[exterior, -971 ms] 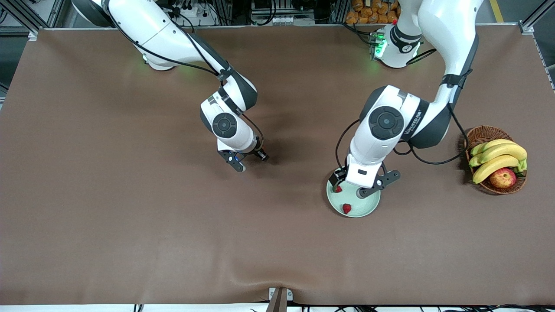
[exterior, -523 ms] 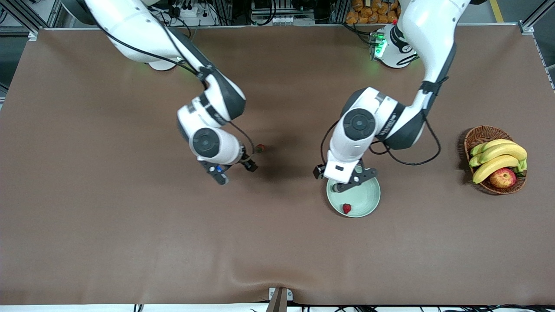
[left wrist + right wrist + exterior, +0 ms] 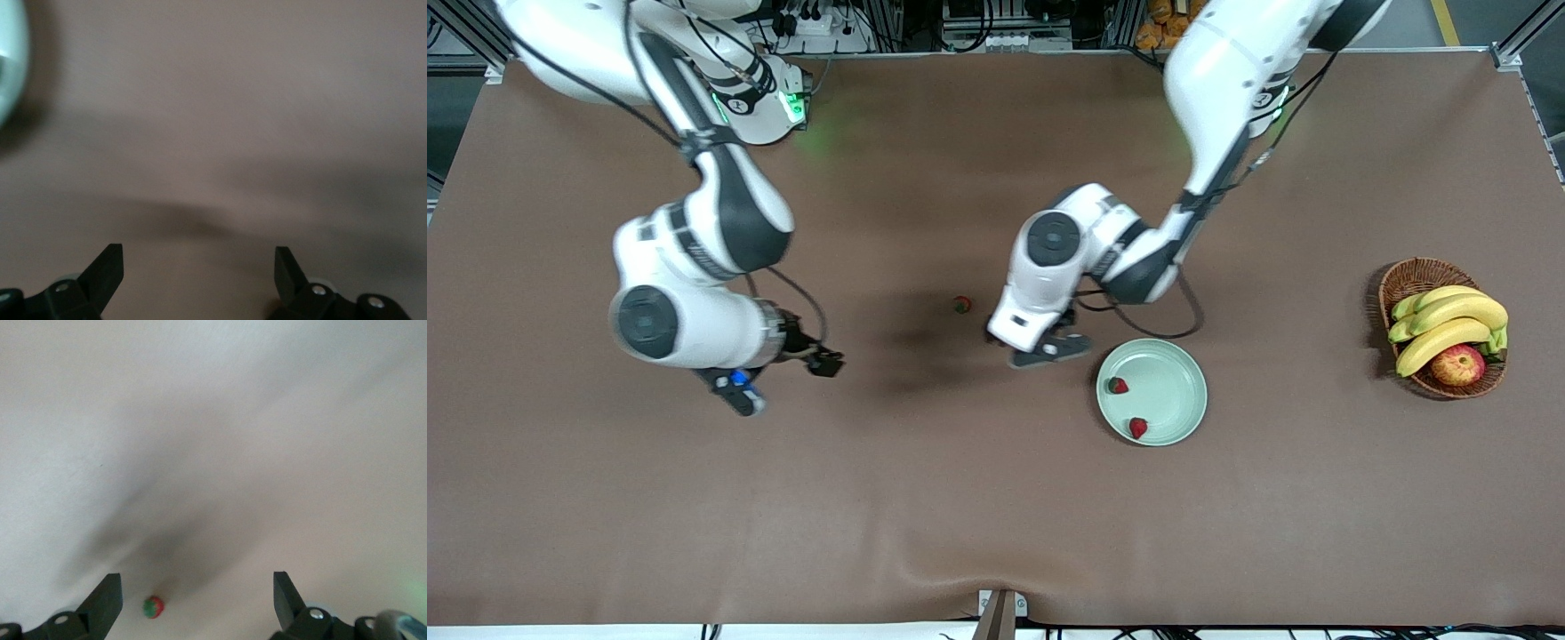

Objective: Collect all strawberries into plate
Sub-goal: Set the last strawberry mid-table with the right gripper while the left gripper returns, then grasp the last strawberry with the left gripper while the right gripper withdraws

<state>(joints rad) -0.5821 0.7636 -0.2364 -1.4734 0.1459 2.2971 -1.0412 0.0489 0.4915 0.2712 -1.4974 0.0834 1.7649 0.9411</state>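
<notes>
Strawberries: two now lie in my plate (image 3: 1178,369), the third (image 3: 960,305) released bare on the table, right gripper (image 3: 197,600) withdrawn agape, left gripper (image 3: 199,273) leaving the plate, jaws apart, for it.

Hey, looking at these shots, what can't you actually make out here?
- Left gripper: front view, fingers hidden under its own wrist.
- Plate: left wrist view, cut off by the edge and blurred; its strawberries out of frame.
- Loose strawberry: right wrist view, too small to show detail.
- Basket: front view, bananas and apple cover its inside.
</notes>
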